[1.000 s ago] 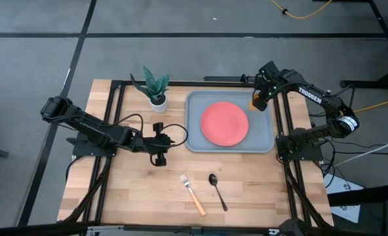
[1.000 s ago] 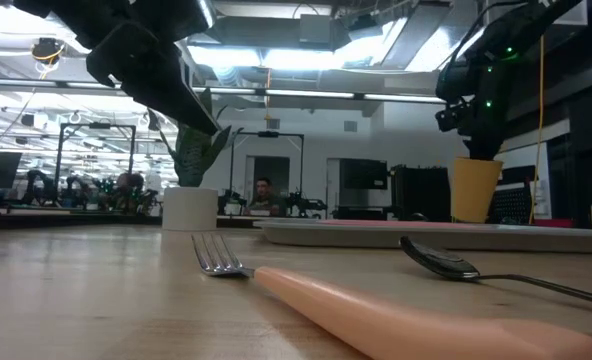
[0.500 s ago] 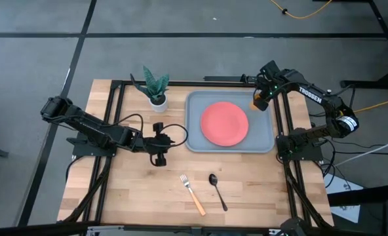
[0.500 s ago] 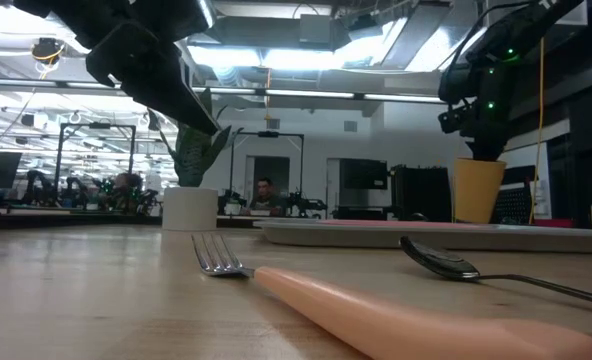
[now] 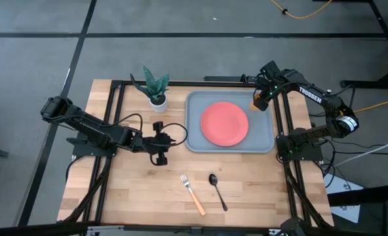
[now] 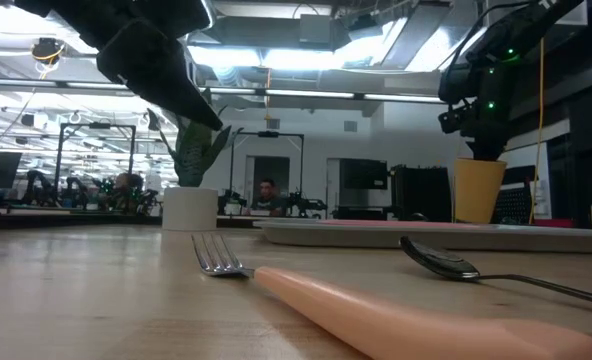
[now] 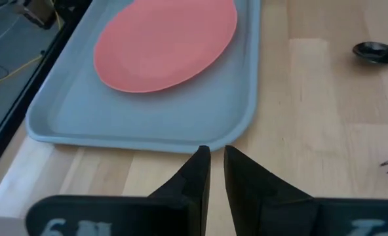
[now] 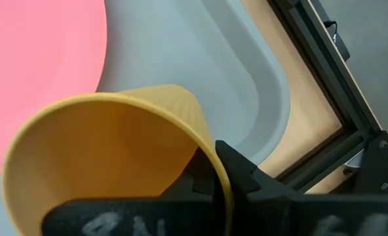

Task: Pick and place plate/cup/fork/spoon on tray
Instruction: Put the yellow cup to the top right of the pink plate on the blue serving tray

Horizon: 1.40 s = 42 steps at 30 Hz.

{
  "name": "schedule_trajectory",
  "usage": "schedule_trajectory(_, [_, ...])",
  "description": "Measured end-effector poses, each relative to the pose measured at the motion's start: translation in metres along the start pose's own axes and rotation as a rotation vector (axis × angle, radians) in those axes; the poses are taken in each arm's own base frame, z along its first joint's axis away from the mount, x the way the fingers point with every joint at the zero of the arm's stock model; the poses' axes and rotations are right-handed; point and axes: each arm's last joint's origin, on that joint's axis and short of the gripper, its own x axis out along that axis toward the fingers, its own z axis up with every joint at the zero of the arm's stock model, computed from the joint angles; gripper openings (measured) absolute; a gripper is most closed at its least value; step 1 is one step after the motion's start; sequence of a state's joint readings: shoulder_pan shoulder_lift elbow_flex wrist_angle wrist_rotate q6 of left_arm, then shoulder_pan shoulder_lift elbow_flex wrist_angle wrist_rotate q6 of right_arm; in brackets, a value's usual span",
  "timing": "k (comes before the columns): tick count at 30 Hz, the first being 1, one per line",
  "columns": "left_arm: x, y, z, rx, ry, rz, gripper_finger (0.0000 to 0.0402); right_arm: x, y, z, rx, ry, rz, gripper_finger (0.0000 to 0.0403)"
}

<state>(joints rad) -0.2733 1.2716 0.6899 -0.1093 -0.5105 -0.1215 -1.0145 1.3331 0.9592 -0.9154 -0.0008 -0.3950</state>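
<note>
your right hand [image 5: 259, 102] is pinching the rim of the cup [image 8: 115, 157], one finger inside the wall, and holding it over the upper right corner of the tray [image 5: 263, 141] beside the plate [image 5: 225, 123]; it looks light, stiff and thin-walled, so a rim pinch should be enough, though it may be tipping easily. your left hand [image 7: 217, 164], fingers nearly together and empty, is waiting left of the tray, while the fork [image 5: 193, 193] and spoon [image 5: 217, 190], slim and flat on the table [image 5: 135, 196] at lower centre, are likely wanting a mid-handle grip.
</note>
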Motion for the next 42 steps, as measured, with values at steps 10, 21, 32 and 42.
schedule_trajectory(10, [0.0,0.0,0.0,0.001,0.001,-0.003,0.0039,0.0,0.0,0.0,0.002,-0.002,0.0,0.0025])
schedule_trajectory(21, [0.0,0.0,0.0,0.001,0.001,-0.002,0.0039,0.0,0.0,0.0,0.002,0.004,0.003,0.0018])
schedule_trajectory(32, [0.0,0.0,0.0,0.001,0.001,-0.003,0.0039,0.006,0.0,0.001,0.027,0.024,0.012,0.0022])
schedule_trajectory(42, [0.0,0.0,0.0,0.001,0.001,-0.003,0.0039,0.017,0.004,-0.009,0.026,0.067,0.028,0.0022])
